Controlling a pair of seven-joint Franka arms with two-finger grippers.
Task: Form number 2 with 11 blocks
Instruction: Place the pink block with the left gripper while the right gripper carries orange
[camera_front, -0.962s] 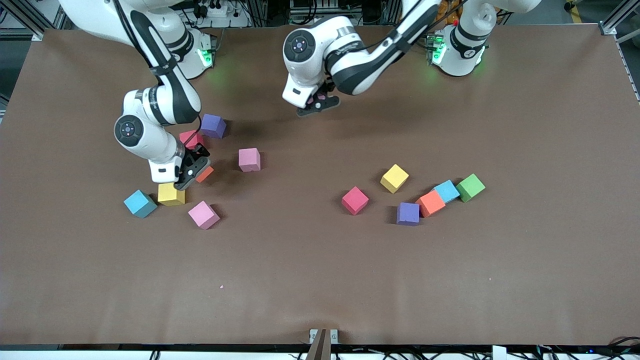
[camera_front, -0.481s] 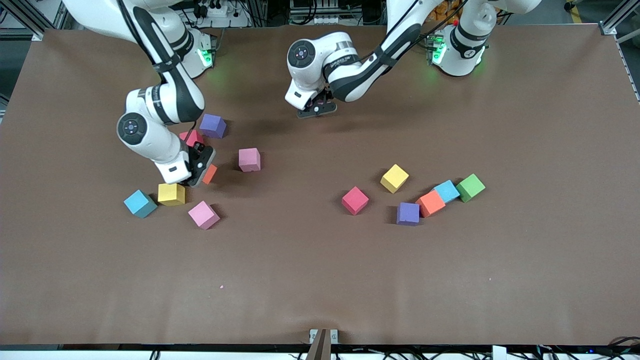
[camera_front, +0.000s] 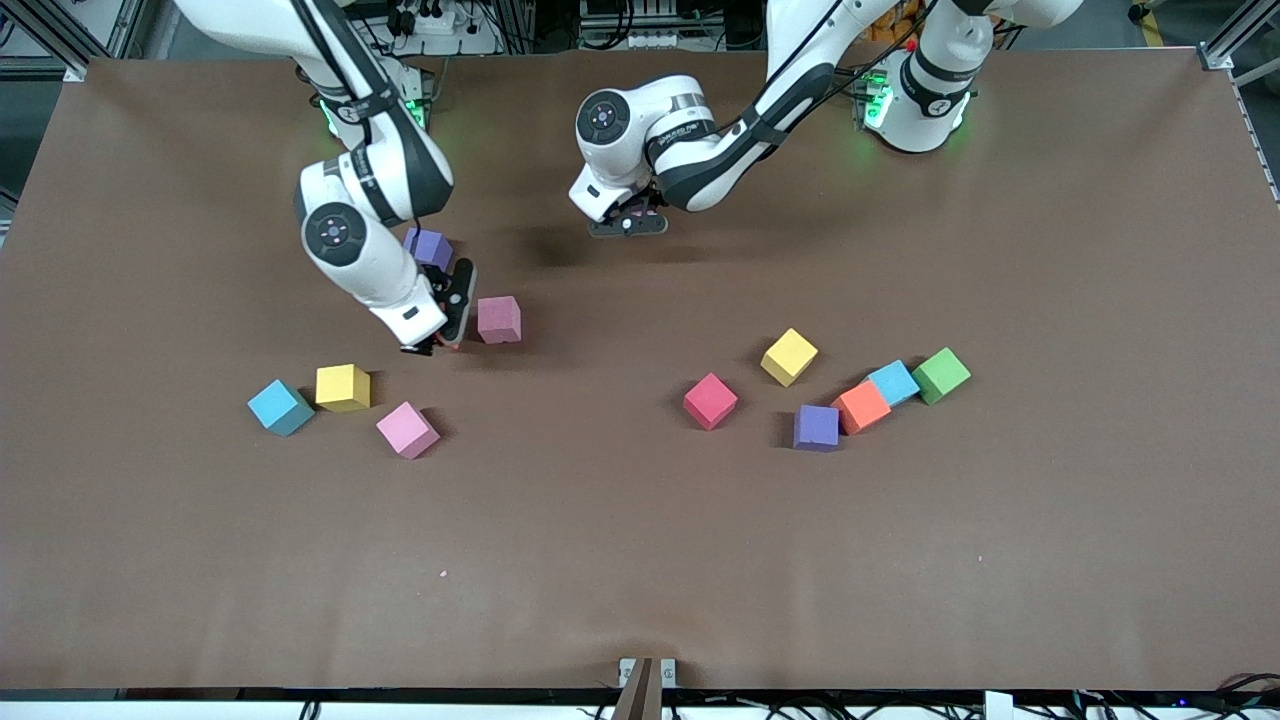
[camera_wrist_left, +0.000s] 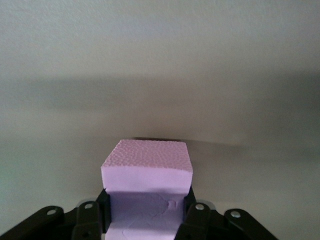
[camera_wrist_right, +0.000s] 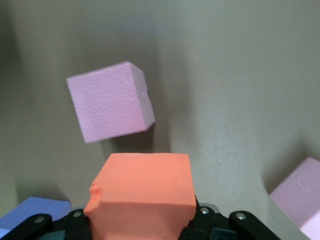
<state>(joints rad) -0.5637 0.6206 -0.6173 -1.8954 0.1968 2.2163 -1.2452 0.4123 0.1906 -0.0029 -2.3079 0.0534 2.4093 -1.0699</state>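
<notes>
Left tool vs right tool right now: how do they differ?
The left tool is shut on a pink cube; the right tool is shut on an orange cube. The left tool hangs over bare table toward the arms' bases; the right tool is over the table beside another pink cube, with a purple cube close by. Shared: each carries one cube clear of the table.

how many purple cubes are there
2. One purple cube sits partly under the right arm; a second purple cube lies beside an orange cube toward the left arm's end. Arms may hide more.
</notes>
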